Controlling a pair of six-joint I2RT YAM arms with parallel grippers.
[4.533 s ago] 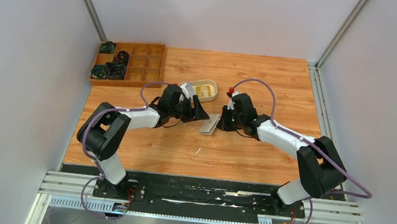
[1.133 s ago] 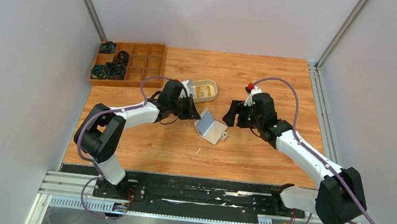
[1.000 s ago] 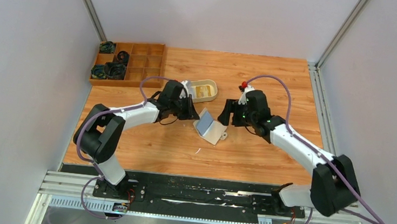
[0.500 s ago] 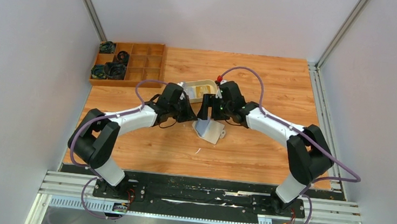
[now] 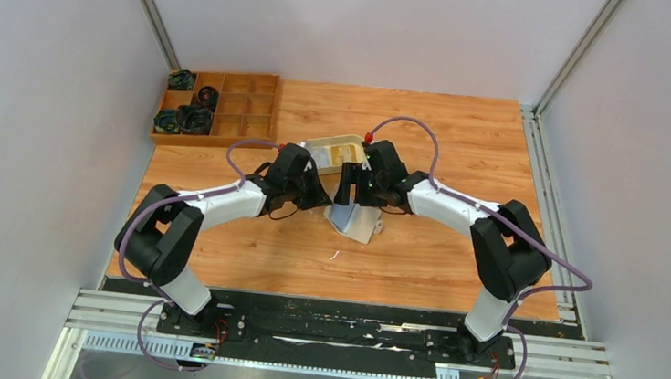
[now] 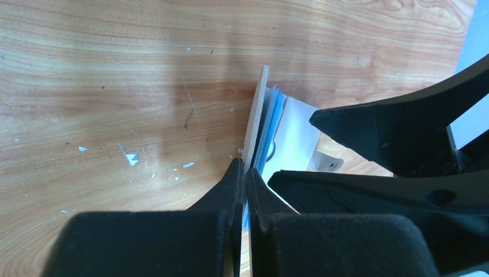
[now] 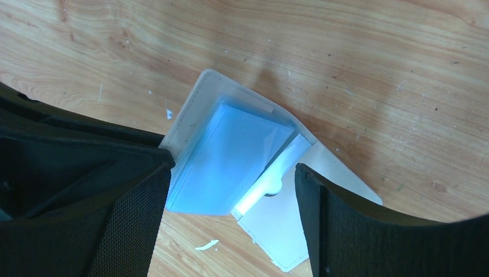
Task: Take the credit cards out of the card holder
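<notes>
The holder [image 5: 358, 224] hangs open above the middle of the wooden surface [image 5: 435, 262], between the two arms and just in front of a beige tray [image 5: 325, 145]. One flap hangs free above the wood, pale inside, with its small tab [image 6: 328, 164] sticking out at the edge. The other flap stands up. The left claw [image 6: 245, 170] is pinched tight on that raised beige flap, its two fingers pressed together with only the thin flap between them. Against the inner side of the raised flap sits a pale-blue stack, the cards [image 7: 230, 156], still in the holder. In the left wrist view they fan out as thin blue and white edges beside the flap, and it is hard to tell cards from sleeves. The right claw [image 7: 230, 170] hangs over the holder from the far side with its jaws wide. One finger stands on each side of the blue stack, and no contact with the stack or the flaps shows. In the top view the two claws meet nearly nose to nose above the holder. At the far left corner of the surface stands a wooden box [image 5: 245, 108] of compartments, with dark round items in its left cells.
</notes>
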